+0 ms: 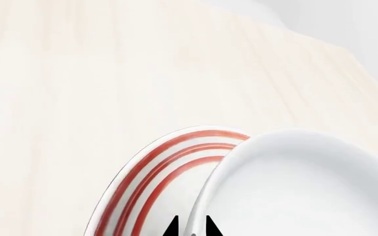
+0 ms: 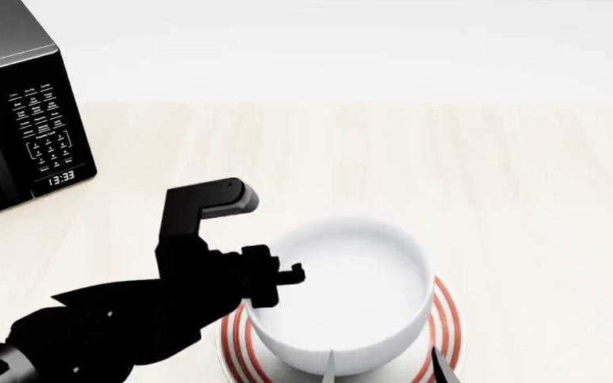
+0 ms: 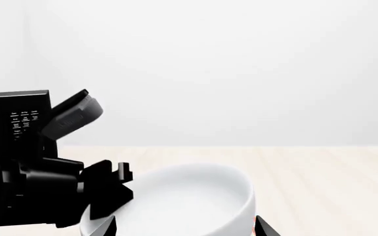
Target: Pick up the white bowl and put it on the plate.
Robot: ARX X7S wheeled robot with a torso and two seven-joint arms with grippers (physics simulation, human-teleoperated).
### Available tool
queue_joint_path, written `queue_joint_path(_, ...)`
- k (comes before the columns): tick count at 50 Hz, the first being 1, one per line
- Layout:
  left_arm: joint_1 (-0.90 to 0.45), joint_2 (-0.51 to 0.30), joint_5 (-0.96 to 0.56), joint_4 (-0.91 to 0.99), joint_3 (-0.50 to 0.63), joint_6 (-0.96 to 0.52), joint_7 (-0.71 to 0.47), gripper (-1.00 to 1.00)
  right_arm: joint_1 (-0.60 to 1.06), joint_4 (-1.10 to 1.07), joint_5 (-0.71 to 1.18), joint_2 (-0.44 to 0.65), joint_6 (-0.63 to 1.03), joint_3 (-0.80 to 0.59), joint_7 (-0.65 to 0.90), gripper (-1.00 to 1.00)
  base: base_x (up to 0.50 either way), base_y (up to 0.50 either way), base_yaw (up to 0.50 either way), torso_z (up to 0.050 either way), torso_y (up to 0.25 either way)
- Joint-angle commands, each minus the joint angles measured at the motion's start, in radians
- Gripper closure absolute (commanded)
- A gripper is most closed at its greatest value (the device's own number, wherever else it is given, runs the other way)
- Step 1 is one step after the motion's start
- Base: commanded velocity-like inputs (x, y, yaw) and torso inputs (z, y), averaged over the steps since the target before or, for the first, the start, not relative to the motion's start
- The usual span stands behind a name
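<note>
The white bowl (image 2: 344, 295) is over the red-ringed plate (image 2: 447, 319) near the table's front edge; I cannot tell whether it rests on the plate or hangs just above it. My left gripper (image 2: 283, 279) is shut on the bowl's left rim. In the left wrist view its two black tips (image 1: 190, 227) pinch the rim of the bowl (image 1: 307, 187), with the plate (image 1: 156, 177) showing beyond. My right gripper (image 2: 383, 369) is open, its tips wide apart on either side of the bowl (image 3: 189, 201) in the right wrist view (image 3: 185, 227).
A black microwave (image 2: 19, 112) with a keypad stands at the back left of the light wooden table (image 2: 445, 159); it also shows in the right wrist view (image 3: 18, 123). A plain white wall runs behind the table.
</note>
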Motion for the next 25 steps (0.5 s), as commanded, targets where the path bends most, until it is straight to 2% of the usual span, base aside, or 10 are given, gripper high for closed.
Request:
queue_joint_path(1, -0.002, 0.021, 0.007, 0.003, -0.049, -0.002, 0.044, 1.0, 0.003, 0.004, -0.021, -0.018, -0.001, 0.019, -0.023, -1.0, 0.0, 0.0, 0.0, 0.0, 0.0)
queue_joint_path(10, 0.003, 0.021, 0.012, 0.012, -0.05, -0.004, 0.032, 1.0, 0.003, 0.002, -0.021, -0.016, -0.003, 0.017, -0.022, -1.0, 0.0, 0.0, 0.0, 0.0, 0.001)
queue_joint_path(11, 0.003, 0.021, 0.011, 0.01, -0.051, -0.003, 0.03, -1.0, 0.004, 0.002, -0.02, -0.016, -0.003, 0.017, -0.023, -1.0, 0.0, 0.0, 0.0, 0.0, 0.0)
queue_joint_path(25, -0.002, 0.021, 0.02, 0.004, -0.046, 0.016, 0.02, -1.0, 0.007, 0.012, -0.013, -0.015, -0.009, 0.016, -0.025, -1.0, 0.0, 0.0, 0.0, 0.0, 0.0)
